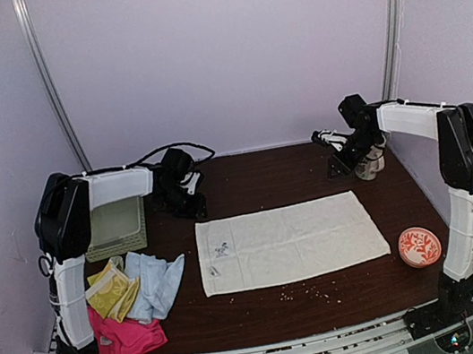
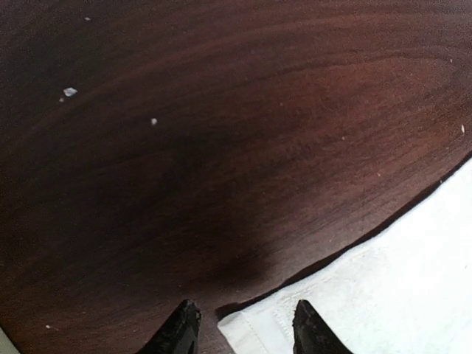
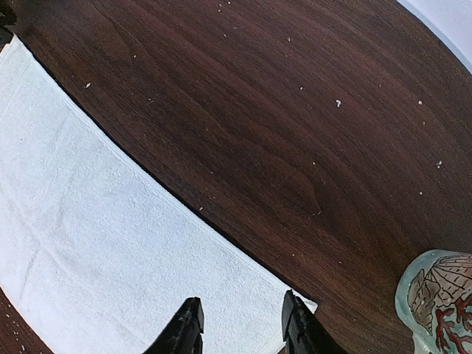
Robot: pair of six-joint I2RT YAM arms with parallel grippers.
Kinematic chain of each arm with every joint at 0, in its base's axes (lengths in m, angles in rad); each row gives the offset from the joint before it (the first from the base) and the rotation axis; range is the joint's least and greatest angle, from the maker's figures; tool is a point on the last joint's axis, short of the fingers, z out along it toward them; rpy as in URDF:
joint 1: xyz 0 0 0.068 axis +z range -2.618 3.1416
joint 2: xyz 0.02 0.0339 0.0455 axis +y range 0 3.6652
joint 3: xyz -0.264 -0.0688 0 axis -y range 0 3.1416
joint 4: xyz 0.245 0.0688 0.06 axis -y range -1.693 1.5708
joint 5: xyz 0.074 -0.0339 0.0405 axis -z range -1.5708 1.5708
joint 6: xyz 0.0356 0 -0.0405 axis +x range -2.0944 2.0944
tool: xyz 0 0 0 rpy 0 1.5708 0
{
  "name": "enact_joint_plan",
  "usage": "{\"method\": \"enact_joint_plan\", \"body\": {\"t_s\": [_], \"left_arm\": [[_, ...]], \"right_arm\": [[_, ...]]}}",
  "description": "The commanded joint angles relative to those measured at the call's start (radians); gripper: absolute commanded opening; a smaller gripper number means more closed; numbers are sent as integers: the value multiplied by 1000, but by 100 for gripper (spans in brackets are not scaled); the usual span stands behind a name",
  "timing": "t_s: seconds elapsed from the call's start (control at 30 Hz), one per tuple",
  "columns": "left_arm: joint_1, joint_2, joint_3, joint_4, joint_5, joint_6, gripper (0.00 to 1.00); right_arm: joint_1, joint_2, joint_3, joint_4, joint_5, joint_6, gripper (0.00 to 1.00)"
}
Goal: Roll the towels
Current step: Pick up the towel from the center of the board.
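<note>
A cream-white towel [image 1: 288,241] lies spread flat in the middle of the dark wooden table. My left gripper [image 1: 194,208] is open and empty just above the towel's far left corner; in the left wrist view the corner of the towel [image 2: 383,295] lies between the fingertips of that gripper [image 2: 243,326]. My right gripper [image 1: 341,162] is open and empty over the far right corner; in the right wrist view the towel [image 3: 96,243] runs under that gripper [image 3: 240,326]. A pale blue towel [image 1: 157,283], a yellow-green one [image 1: 110,291] and a hot-pink one [image 1: 127,336] lie crumpled at the front left.
A pale green slotted basket [image 1: 118,226] sits at the left under the left arm. A round red coral-patterned dish [image 1: 419,246] lies at the front right. A pale patterned cup [image 3: 439,295] stands just right of my right gripper. Crumbs [image 1: 306,291] dot the table's front.
</note>
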Motion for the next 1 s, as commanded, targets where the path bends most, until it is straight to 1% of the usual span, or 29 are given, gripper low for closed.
{"method": "enact_joint_plan", "body": {"t_s": [0.0, 0.33, 0.57, 0.77, 0.9, 0.97], "left_arm": [[-6, 26, 24, -50, -11, -15, 43], [-17, 59, 32, -70, -21, -14, 38], [-28, 61, 32, -72, -25, -9, 30], [-33, 80, 43, -82, -47, -5, 14], [-34, 55, 26, -82, -90, -5, 1], [-32, 34, 14, -83, -130, -1, 0]], "right_arm": [[5, -7, -12, -10, -15, -4, 38], [14, 10, 2, -17, -19, -7, 38], [17, 7, -17, -11, -16, -10, 38], [20, 7, -18, -12, -14, -11, 38], [19, 7, -27, -10, 9, -10, 38], [20, 5, -43, 12, 59, 9, 38]]}}
